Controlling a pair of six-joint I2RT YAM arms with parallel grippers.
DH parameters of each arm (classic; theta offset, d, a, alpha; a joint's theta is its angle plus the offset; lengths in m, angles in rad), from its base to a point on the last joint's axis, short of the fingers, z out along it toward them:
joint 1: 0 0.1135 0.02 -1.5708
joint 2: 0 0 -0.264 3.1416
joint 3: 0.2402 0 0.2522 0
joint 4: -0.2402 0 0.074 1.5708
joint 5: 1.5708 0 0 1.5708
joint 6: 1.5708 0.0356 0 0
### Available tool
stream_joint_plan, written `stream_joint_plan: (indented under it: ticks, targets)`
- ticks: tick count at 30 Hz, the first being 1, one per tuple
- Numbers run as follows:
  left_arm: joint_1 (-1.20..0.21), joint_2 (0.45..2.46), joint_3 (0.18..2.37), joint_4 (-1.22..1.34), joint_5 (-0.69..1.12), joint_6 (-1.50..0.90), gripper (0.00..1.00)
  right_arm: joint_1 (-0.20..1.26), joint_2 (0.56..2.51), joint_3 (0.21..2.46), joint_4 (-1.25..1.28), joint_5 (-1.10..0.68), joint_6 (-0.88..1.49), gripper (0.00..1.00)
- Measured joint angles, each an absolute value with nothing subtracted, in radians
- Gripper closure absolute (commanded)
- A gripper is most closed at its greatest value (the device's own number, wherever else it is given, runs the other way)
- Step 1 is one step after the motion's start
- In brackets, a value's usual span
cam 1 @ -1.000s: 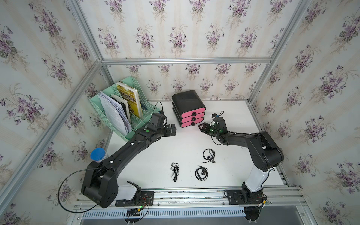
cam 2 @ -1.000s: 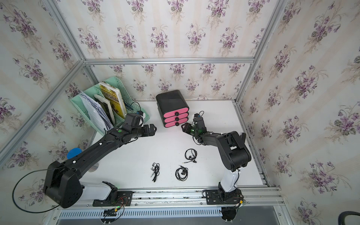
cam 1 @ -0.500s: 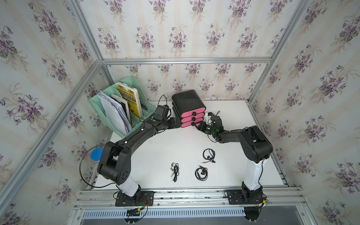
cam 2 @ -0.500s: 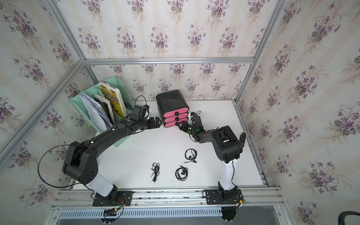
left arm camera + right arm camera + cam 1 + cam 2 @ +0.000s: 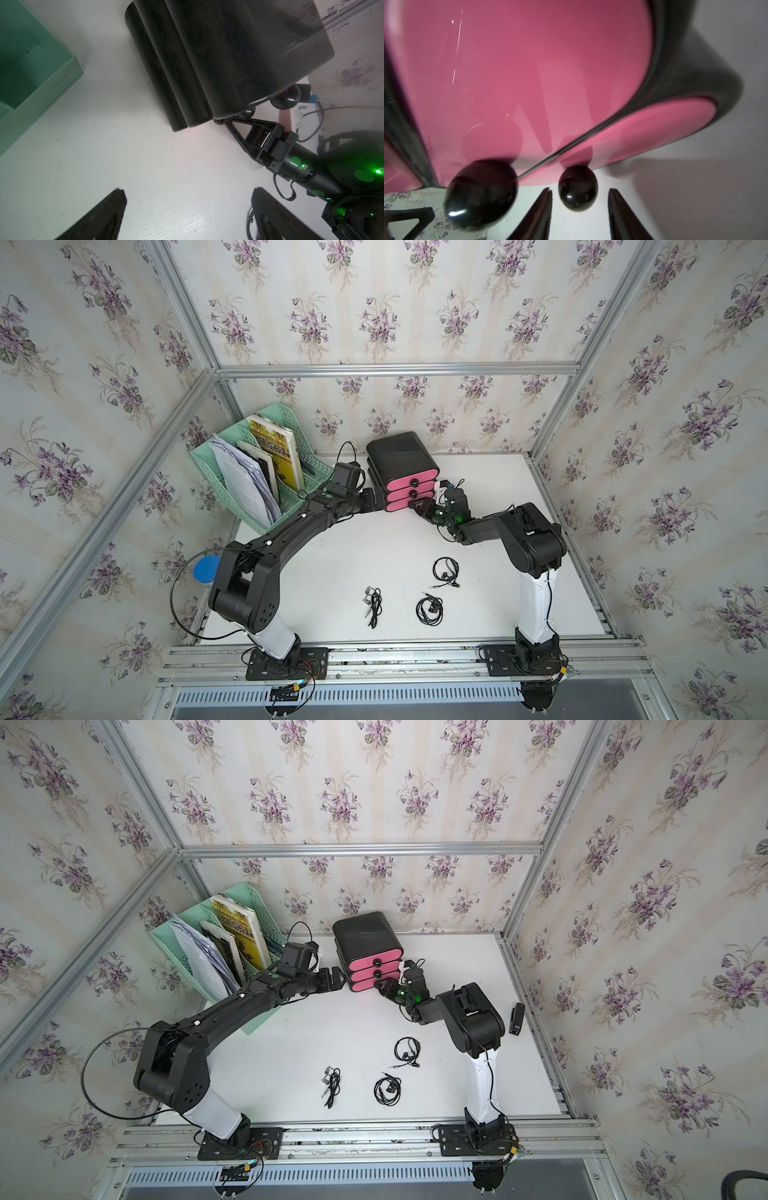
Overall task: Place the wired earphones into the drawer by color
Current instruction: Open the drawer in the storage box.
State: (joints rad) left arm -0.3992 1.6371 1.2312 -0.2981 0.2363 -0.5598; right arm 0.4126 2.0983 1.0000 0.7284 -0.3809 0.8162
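While the wired earphones [image 5: 430, 610] (three black coils) lie on the table [image 5: 332, 564] well apart from the drawer unit [image 5: 401, 454], the right claw [image 5: 580, 191] stands spread around its lowest knob [image 5: 578, 202], and the left claw [image 5: 188, 190] gapes empty beside it.

Cream wallpaper [image 5: 374, 302] printed with purple flower sprigs covers the walls on every side in both top views. Aluminium bars [image 5: 395, 369] edge the corners and cross the upper middle. A white tabletop [image 5: 340, 556] fills the centre, evenly lit. Metal rails [image 5: 395, 657] run along the lower edge. A mint-green file rack [image 5: 307, 452] holding papers stands left of centre.
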Motion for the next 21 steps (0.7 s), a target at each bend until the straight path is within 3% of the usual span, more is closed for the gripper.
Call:
stream_joint_plan:
  ticks: [21]
  targets:
    - [-0.399, 1.511, 1.126, -0.302, 0.239, -0.568, 0.01, 0.419, 2.146, 1.017, 0.78, -0.368, 0.86, 0.66]
